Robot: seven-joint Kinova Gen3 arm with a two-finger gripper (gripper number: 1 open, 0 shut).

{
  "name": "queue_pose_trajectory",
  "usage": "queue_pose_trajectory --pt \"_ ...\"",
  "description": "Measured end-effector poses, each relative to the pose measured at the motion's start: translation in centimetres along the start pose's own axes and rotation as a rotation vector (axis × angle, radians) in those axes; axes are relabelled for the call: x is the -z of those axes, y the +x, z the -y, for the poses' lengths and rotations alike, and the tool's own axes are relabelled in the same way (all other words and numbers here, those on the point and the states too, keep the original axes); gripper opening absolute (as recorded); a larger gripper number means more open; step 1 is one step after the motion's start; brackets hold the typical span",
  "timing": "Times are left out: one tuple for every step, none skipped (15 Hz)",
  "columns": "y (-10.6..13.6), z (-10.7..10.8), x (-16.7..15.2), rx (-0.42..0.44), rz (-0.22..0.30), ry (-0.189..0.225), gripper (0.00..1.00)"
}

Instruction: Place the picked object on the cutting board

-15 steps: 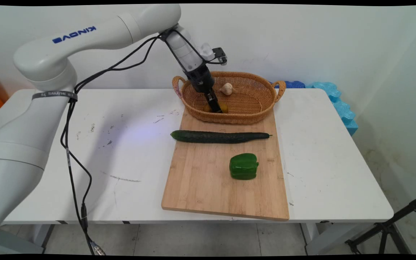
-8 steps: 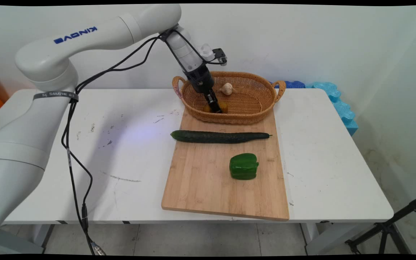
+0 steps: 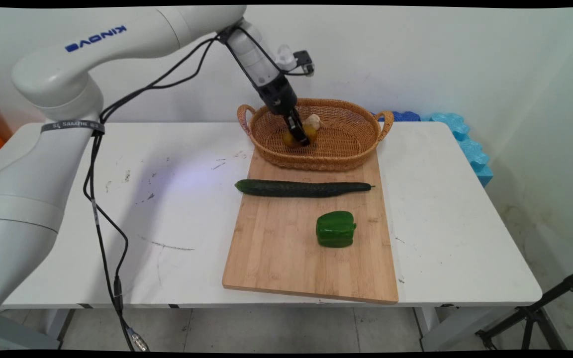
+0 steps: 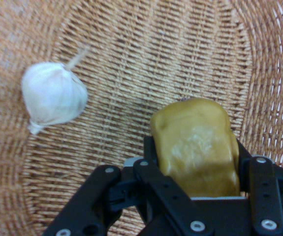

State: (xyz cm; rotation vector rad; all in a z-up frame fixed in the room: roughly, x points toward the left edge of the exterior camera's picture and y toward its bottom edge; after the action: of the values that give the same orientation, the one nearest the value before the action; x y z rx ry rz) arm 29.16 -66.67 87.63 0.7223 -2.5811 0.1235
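While above the basket [image 3: 346,144], gripper [image 4: 195,162] clamps potato [image 4: 195,145]

You're looking at a robot test lab: a scuffed white tabletop [image 3: 177,209] against a bare wall [image 3: 440,59], blue foam [image 3: 465,144] stacked beside it, a tripod [image 3: 540,313] on the floor, food props staged on a board [image 3: 286,248].

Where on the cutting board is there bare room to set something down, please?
The cutting board is bare in front of the cucumber and left of the green pepper. Its far end is crowded: the basket sits there, just behind the cucumber.
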Motion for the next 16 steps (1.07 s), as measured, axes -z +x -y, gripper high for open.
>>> queue_pose_trajectory --pt "0.2 -0.2 0.7 -0.008 -0.01 0.01 0.0" --pt "0.3 -0.4 1.5 -0.019 -0.021 0.021 0.0" --pt "0.5 -0.8 2.4 -0.028 -0.034 0.032 0.0" --pt "0.5 -1.2 3.3 -0.036 -0.048 0.043 0.0" --pt "0.5 -1.6 4.1 -0.043 -0.061 0.051 0.0" --pt "0.4 -2.1 5.0 -0.049 -0.075 0.06 0.0" --pt "0.3 -2.8 5.9 -0.058 -0.087 0.067 0.0" --pt "0.1 -3.5 6.7 -0.068 -0.096 0.071 0.0" --pt "-0.2 -4.4 7.5 -0.085 -0.105 0.074 0.0" --pt "-0.5 -5.3 8.1 -0.1 -0.112 0.074 0.0" --pt "-0.7 -5.9 8.4 -0.11 -0.116 0.072 0.0" --pt "-1.0 -6.9 9.0 -0.125 -0.122 0.069 0.0" --pt "-1.3 -7.5 9.3 -0.135 -0.125 0.065 0.0" --pt "-1.7 -8.5 9.8 -0.149 -0.129 0.057 0.0" --pt "-2.3 -9.6 10.3 -0.166 -0.132 0.046 0.0" --pt "-3.0 -10.8 10.7 -0.184 -0.133 0.032 0.0"
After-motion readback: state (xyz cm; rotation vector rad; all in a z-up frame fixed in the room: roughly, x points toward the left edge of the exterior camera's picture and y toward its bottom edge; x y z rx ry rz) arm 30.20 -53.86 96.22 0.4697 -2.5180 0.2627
